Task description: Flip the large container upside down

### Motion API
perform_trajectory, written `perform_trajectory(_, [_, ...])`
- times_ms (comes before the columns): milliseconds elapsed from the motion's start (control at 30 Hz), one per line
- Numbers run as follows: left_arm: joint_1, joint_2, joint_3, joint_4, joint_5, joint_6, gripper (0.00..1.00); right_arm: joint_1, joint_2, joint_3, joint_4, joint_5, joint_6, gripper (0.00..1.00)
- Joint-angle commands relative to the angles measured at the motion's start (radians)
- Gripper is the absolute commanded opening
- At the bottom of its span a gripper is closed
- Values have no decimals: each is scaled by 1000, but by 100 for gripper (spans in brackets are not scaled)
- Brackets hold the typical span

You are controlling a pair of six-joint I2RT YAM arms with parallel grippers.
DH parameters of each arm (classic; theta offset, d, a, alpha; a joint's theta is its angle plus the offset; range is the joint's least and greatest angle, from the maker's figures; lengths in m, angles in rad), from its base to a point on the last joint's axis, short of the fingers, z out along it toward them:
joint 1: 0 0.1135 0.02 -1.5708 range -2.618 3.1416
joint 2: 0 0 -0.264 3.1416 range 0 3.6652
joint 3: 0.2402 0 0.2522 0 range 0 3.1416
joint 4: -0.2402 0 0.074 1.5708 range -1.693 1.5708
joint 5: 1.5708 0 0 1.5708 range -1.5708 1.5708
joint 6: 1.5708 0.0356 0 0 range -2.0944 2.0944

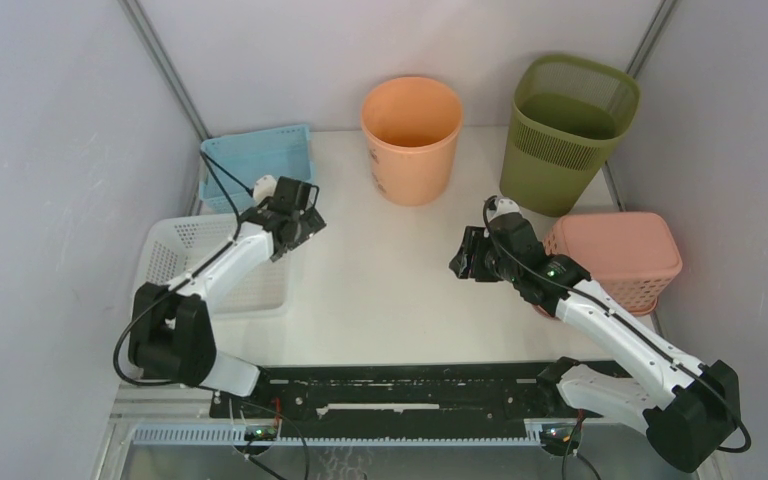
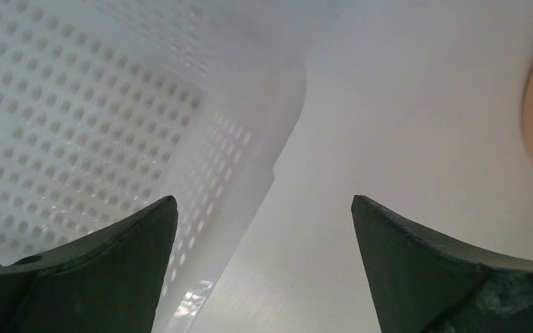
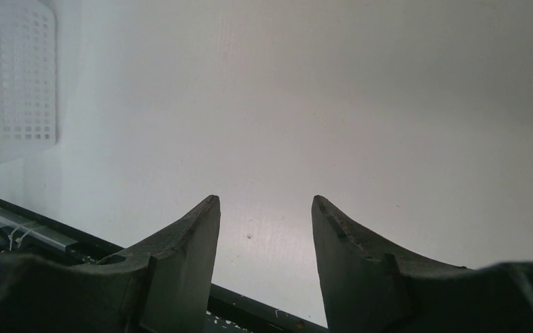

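Olive-green mesh forms the large container (image 1: 568,135), which is seen standing upright, mouth up, just to the right of the orange bucket (image 1: 412,140) at the far side of the table (image 1: 390,290). The left gripper (image 2: 264,208) is held spread wide and empty, nearer than the bucket and to its left, beside a white basket (image 2: 76,104). The right gripper (image 3: 265,201) is likewise parted with nothing between its fingers, nearer than the bucket and slightly to its right.

No legible text, brand or number in any view, one faint printed mark on the side of the orange bucket (image 1: 412,150) — too small to read.
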State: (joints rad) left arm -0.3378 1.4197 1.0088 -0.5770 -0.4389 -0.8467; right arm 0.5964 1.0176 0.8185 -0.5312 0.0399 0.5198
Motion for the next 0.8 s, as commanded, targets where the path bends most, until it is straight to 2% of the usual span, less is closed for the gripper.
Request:
perform_trajectory(0, [34,80,160,-95,-34,-156,100,7,-20,30,3,3,-32,59])
perform_trajectory(100, [71,114,209,-124,-17,-218,100,6,-20,30,-7,3,-39,59])
perform_trajectory(233, [142,114,193,-107,44,-328,100,7,-13,30,-8,-3,-43,59])
perform_trajectory(467, [225,135,236,-135,39,-486,100,15,-6,10,12,-20,-43,59])
perform_trajectory(767, [293,275,331,-139,105,-523,100,33,6,-11,38,-35,-42,59])
